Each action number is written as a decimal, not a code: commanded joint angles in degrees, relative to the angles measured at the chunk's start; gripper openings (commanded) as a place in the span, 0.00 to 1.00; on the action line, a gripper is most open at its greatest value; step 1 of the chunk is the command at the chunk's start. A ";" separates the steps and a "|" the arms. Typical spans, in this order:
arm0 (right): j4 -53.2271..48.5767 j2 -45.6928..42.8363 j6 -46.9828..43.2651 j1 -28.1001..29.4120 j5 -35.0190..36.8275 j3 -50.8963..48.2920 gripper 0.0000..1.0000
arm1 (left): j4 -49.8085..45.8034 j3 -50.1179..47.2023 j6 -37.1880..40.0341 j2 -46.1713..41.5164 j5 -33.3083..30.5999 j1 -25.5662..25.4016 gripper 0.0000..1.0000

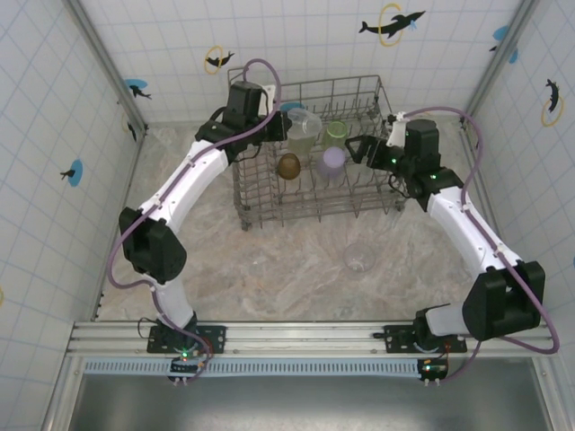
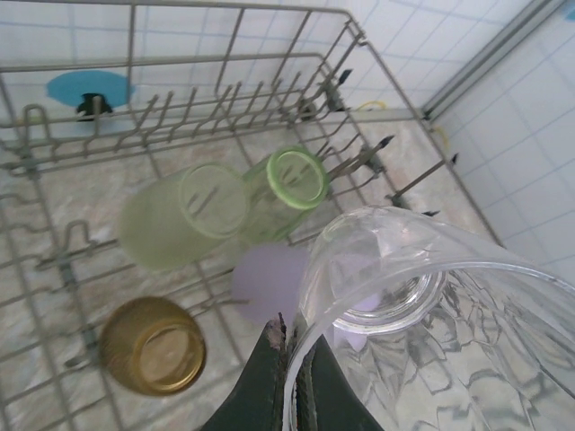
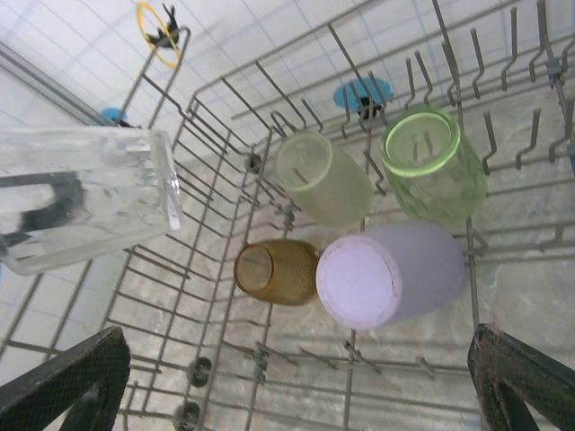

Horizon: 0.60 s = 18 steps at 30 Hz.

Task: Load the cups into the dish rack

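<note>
four cups [image 3: 431, 166] already in dish rack [image 1: 260, 193]. left gripper [image 2: 292, 359] pinches rim of clear cup [image 2: 422, 296] at rack's 12 o'clock. right gripper [image 3: 296, 377] spread wide, empty, at 3 o'clock. we'd tip mouth down onto free tines [image 3: 530, 135], clear of lilac cup [image 3: 386, 274].

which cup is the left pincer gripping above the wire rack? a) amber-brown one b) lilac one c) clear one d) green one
C: the left pincer is shut on the rim of the clear translucent plastic tumbler, while the amber-brown plastic tumbler, the lilac plastic tumbler and the bright green plastic tumbler sit inside the grey metal wire dish rack.
</note>
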 commanded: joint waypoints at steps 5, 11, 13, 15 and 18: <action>14.62 0.12 6.09 -2.88 -8.36 -3.67 1.00 | 19.32 -2.38 -11.41 4.90 19.40 3.72 0.00; 20.70 3.19 9.50 -3.63 -11.20 -3.56 1.00 | 28.70 -2.53 -17.39 9.62 26.63 7.06 0.00; 22.38 4.48 10.55 -3.68 -11.98 -2.96 1.00 | 32.19 -2.54 -20.07 10.93 28.79 7.16 0.00; 24.96 5.75 11.98 -3.63 -13.33 -2.60 1.00 | 34.56 -1.98 -22.35 12.36 30.19 7.24 0.00; 29.40 7.75 14.69 -3.66 -14.73 -2.30 1.00 | 37.21 -1.72 -24.69 13.66 31.29 7.21 0.00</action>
